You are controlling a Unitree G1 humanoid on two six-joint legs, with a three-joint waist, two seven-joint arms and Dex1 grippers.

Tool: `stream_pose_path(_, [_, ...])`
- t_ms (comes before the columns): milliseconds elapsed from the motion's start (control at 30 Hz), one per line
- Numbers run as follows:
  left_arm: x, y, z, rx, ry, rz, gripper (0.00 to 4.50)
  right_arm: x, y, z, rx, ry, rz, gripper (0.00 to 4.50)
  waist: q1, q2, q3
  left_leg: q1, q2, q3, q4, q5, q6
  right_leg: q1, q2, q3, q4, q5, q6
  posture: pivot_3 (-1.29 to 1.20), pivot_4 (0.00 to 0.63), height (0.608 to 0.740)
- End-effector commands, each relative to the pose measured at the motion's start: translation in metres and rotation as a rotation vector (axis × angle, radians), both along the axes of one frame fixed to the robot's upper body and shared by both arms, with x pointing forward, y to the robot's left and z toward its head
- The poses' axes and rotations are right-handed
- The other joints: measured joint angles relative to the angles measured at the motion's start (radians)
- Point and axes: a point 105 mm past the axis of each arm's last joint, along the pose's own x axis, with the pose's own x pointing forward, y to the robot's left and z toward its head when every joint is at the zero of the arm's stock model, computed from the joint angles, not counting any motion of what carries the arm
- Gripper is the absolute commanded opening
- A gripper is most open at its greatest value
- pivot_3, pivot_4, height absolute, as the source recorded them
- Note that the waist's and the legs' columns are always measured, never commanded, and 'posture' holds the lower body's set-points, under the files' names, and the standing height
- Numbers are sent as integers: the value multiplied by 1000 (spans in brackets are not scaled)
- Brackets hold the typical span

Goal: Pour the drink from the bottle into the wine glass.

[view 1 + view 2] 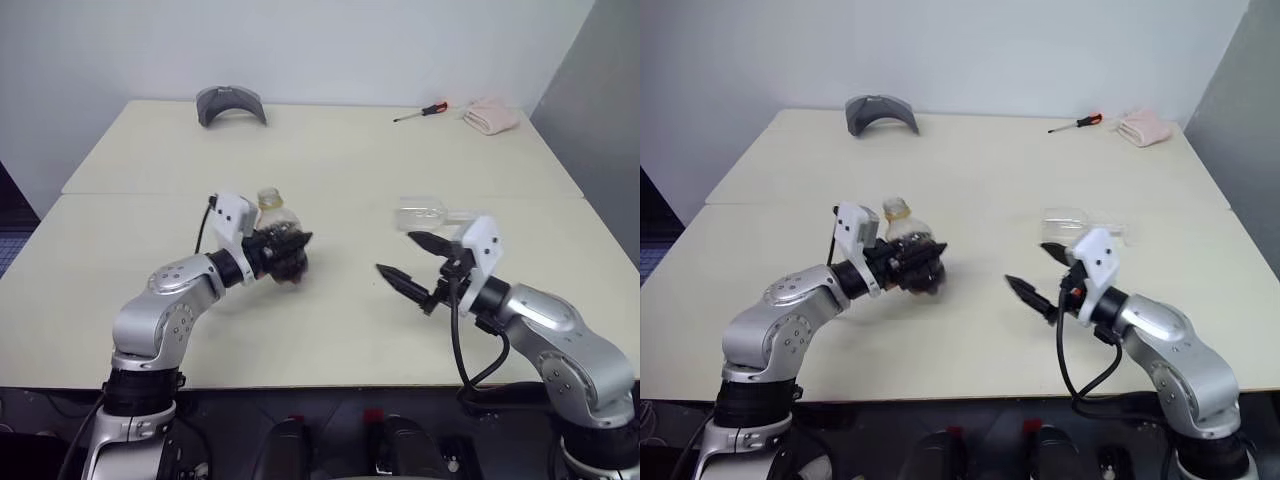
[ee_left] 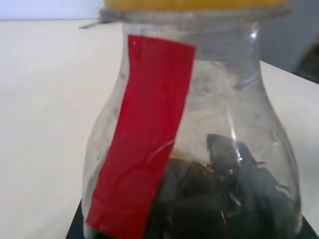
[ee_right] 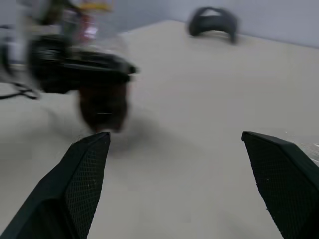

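The small clear plastic bottle (image 1: 277, 228) with yellow neck ring, red strip and dark brown drink (image 2: 219, 199) stands upright, clamped in the left gripper (image 1: 285, 252) mid-table. The clear stemmed wine glass (image 1: 425, 214) lies on its side toward the table's right edge, just behind the wide-open, empty right gripper (image 1: 412, 262), the nearer arm; its stem points right.

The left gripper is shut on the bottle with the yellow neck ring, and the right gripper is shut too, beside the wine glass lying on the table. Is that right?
Not quite. The right gripper is open, its two fingers spread wide apart, as the right wrist view shows. The rest holds: the left gripper is shut on the bottle, and the wine glass lies on the table.
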Motion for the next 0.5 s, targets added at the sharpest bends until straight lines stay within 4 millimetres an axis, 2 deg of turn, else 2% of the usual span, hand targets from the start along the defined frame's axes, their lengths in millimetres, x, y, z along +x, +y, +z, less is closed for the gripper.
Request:
stream_pose_path(33, [20,25,33,-34,-144,146,1850,3,15,9,9,-59,51,4486,0,0,0,0,0,0,0,0,0,0,0,0,0,0,0,0,150,740])
stream_pose_path(167, [43,47,38,-41,-176,276,1850,17,31,10,16,-95,27,4486,0,-1,0,-1,-1,1,0,0,0,0,-1,0,-1,1,-2,0,150,740])
stream_pose_path(333, [61,63,42,-56,-210,354,1850,32,45,15,72,-112,-23,4486,0,-1,0,-1,-1,3,0,1,-2,-1,-2,0,-1,3,-5,0,150,740])
stream_pose_path(500, [75,74,44,-95,-226,401,1850,34,55,20,119,-114,-42,4486,0,-3,1,-2,-1,3,0,2,-4,-1,-3,-2,-1,3,-5,0,150,740])
